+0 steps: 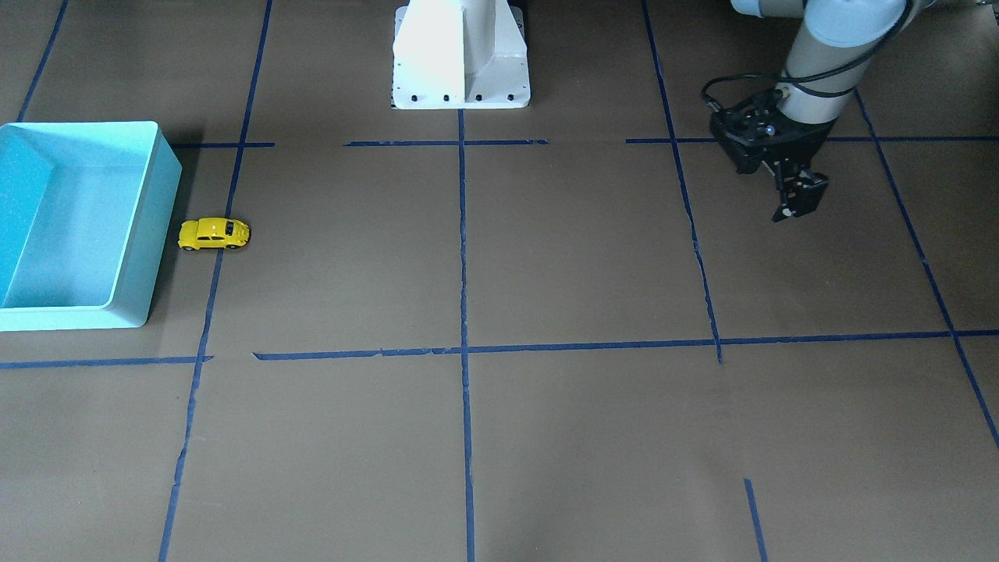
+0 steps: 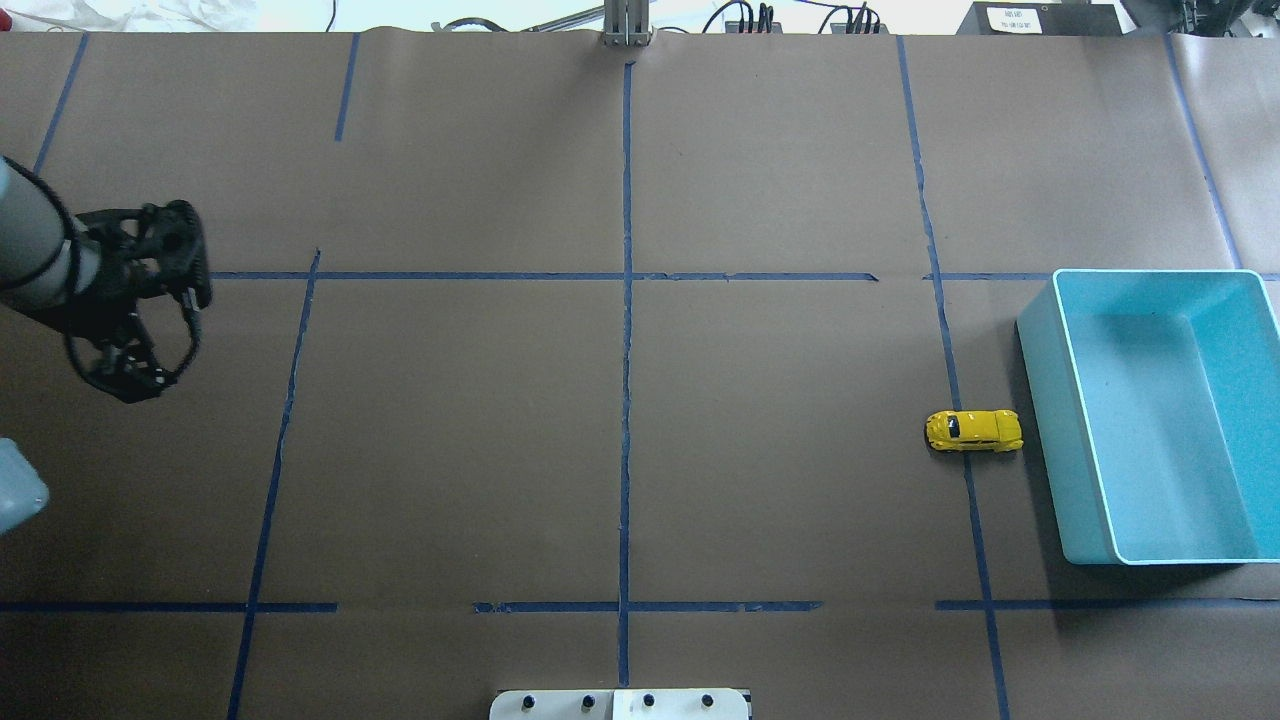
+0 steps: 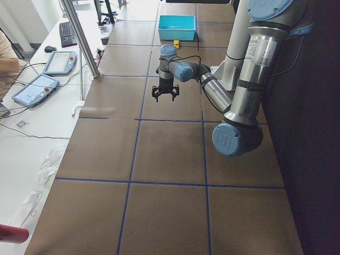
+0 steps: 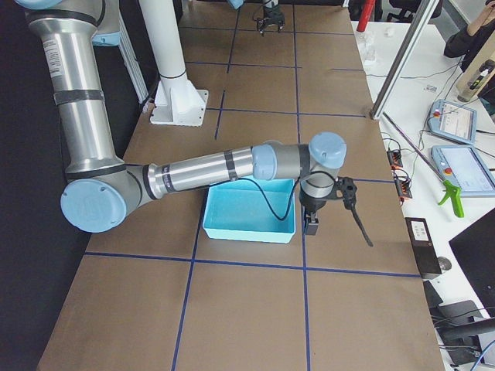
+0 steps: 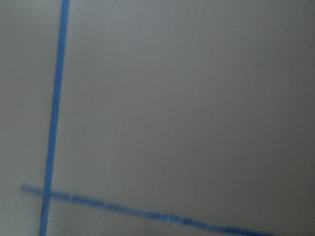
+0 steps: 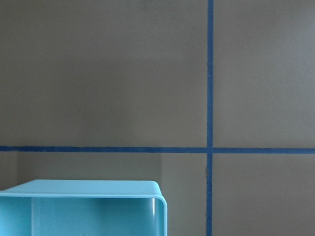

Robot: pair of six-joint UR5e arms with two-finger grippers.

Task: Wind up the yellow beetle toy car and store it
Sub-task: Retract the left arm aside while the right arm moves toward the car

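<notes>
The yellow beetle toy car (image 1: 214, 233) stands on its wheels on the brown table, just beside the long wall of the turquoise bin (image 1: 148, 234). It also shows in the overhead view (image 2: 973, 430), left of the bin (image 2: 1040, 400). The bin holds nothing. My left gripper (image 2: 125, 385) hangs over the far opposite end of the table, open and empty; it also shows in the front view (image 1: 792, 209). My right gripper (image 4: 312, 224) shows only in the right side view, above the table past a bin corner (image 6: 147, 189); it is open.
The white robot pedestal (image 1: 460, 55) stands at the table's robot-side edge. Blue tape lines grid the brown paper. A side bench with tablets (image 4: 464, 166) and a metal post (image 3: 79, 37) runs along the operators' side.
</notes>
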